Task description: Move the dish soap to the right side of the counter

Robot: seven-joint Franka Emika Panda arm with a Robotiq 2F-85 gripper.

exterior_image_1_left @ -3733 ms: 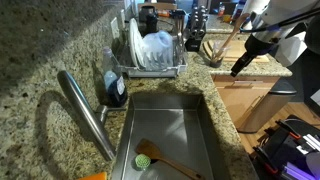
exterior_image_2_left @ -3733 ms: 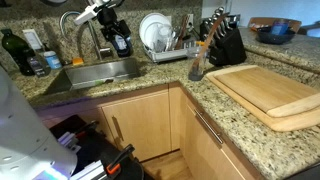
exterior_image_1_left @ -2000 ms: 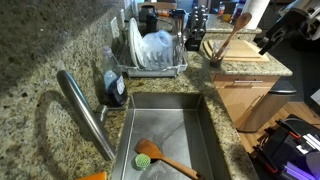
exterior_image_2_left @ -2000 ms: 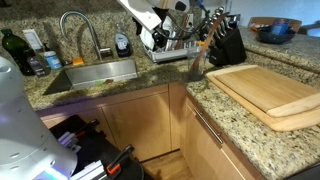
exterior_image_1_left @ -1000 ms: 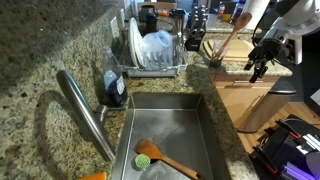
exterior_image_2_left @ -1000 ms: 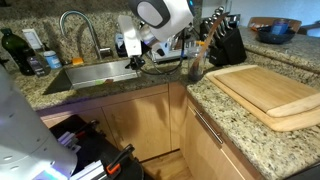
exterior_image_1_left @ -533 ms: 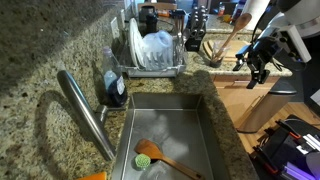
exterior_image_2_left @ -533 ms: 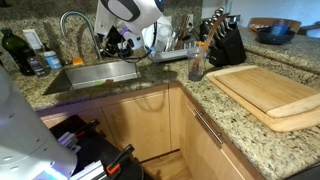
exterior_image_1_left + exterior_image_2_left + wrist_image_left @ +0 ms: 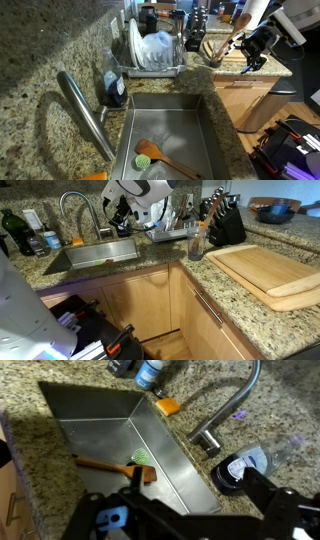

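Dish soap (image 9: 240, 470) on counter (image 9: 292, 390) by faucet (image 9: 232, 405), just ahead of tool (image 9: 190, 525), jaws spread wide

No writing can be read anywhere; the dish soap (image 9: 114, 88), just beside the sink (image 9: 126, 135), is too small and blurred.

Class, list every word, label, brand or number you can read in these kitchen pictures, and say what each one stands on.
No text can be read in any view.
dish soap: any label is too blurred to read.
dark green bottle: any label is too small to read.
blue bottle: any print is too blurred to read.
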